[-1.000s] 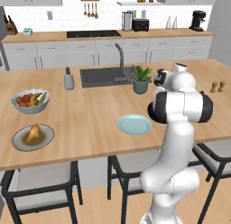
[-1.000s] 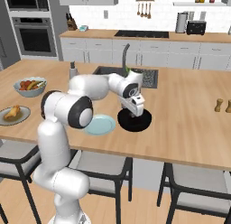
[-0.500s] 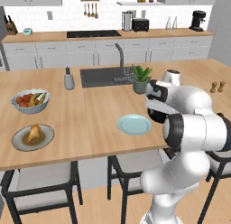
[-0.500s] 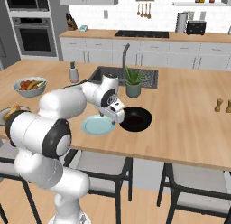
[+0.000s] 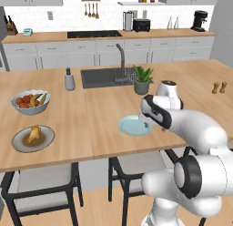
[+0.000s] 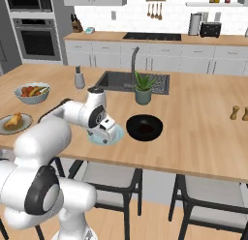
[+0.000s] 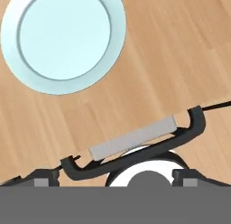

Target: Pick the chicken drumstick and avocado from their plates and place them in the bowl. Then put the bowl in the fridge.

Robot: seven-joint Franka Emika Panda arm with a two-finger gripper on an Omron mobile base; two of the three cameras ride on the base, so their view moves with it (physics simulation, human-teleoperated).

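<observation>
In the left base view, the white arm's hand hangs low just short of the pale light-blue round plate, now bare, near the front edge of the long wooden surface; toward the left end the lumpy golden-brown chicken drumstick lies on its grey round plate, well apart from the arm. In the right base view, the hand sits just short of that blue plate, with the shallow round black bowl just beside it; whether the dark avocado lies inside cannot be told, nor whether the hand is released or clenched. The hand view looks down on the empty blue plate and carries nothing visible. Judging by this, the drumstick step is in hand: the arm must reach far left and descend with spread fingers.
</observation>
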